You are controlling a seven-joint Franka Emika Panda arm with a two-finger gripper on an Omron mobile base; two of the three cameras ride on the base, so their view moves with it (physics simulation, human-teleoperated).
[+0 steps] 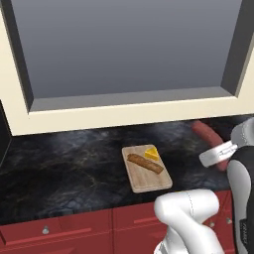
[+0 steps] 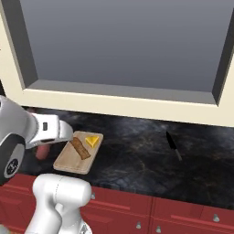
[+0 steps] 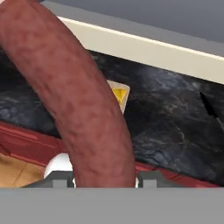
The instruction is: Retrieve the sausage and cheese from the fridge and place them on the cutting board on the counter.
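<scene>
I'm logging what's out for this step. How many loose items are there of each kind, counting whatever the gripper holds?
Sausage, dark red, held in the gripper: 1
Brown strip on the cutting board: 1
Cheese wedge on the board: 1
Cutting board: 1
Knife on the counter: 1
Total: 5

The cheese point(image 1: 152, 153) sits on the cutting board point(image 1: 149, 179) (beside another piece point(image 1: 145, 163)), sausage point(image 1: 210, 140) to its right.
</scene>
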